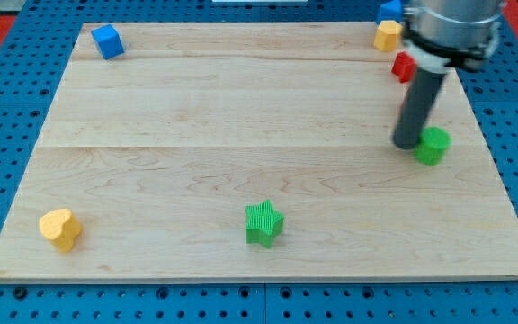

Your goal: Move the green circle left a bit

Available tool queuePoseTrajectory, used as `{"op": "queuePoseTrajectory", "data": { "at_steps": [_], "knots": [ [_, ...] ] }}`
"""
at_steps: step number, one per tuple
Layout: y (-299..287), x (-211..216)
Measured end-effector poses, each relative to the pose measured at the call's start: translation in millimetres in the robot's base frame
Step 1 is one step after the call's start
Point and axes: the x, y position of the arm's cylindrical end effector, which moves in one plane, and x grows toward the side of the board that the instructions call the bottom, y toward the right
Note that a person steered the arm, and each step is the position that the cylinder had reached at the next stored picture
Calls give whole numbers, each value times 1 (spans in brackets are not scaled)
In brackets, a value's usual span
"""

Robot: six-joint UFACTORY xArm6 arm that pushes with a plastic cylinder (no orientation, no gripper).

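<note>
The green circle (pixel 434 145) lies near the board's right edge, about mid-height in the view. My tip (pixel 406 144) stands just to its left, touching or nearly touching its left side. The dark rod rises from there toward the view's top right, under the arm's grey body.
A green star (pixel 263 222) sits at the bottom centre. A yellow heart (pixel 60 228) lies at the bottom left. A blue cube (pixel 107 41) is at the top left. A yellow block (pixel 387 35), a blue block (pixel 389 10) and a red block (pixel 404 67) cluster at the top right, partly hidden by the arm.
</note>
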Motion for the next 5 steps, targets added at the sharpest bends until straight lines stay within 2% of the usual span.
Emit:
{"op": "queuePoseTrajectory", "data": {
  "at_steps": [1,3,4,5],
  "knots": [
    [12,0],
    [-42,-2],
    [-47,15],
    [-47,60]
  ]
}}
